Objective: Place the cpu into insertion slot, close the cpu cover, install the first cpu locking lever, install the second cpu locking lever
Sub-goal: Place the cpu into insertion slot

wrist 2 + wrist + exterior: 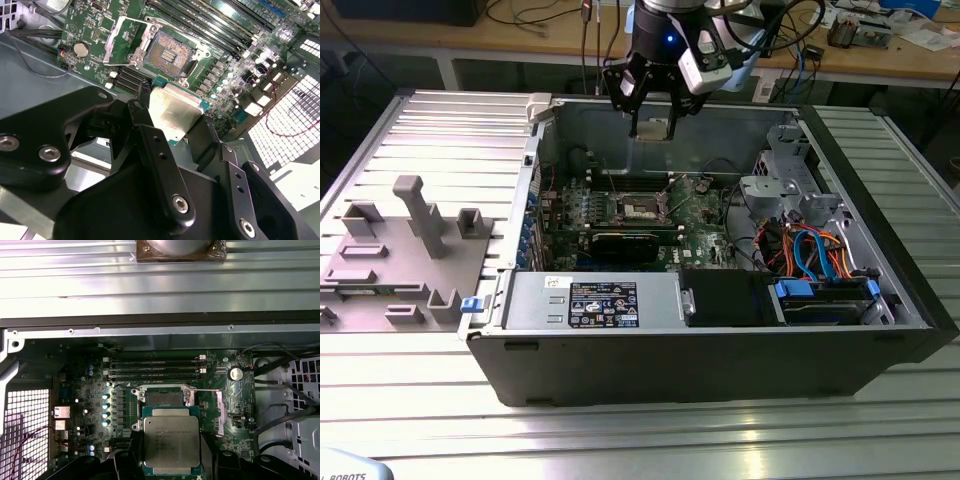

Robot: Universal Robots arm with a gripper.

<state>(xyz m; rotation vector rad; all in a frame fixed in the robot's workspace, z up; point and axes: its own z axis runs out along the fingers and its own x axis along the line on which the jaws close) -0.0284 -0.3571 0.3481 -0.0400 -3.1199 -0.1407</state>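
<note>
My gripper (653,122) hangs above the open computer case, shut on the cpu (656,128), with a black finger (146,129) on each of two opposite edges. In both wrist views the cpu (175,112) (171,440) is a flat silvery square on a green carrier board, held level and apart from the board below. The insertion slot (169,47) (162,399) (642,207) lies bare on the green motherboard (705,238), its dark contact field showing. The cpu cover (122,42) (220,412) is swung open to the side of the slot nearest a coin battery (80,49).
A grey labelled power-supply box (610,303) fills the near part of the case, with a drive bay and blue cables (820,285) at the exterior view's right. Memory slots (155,367) run beside the socket. A grey fixture block (400,250) stands on the ribbed table at the exterior view's left.
</note>
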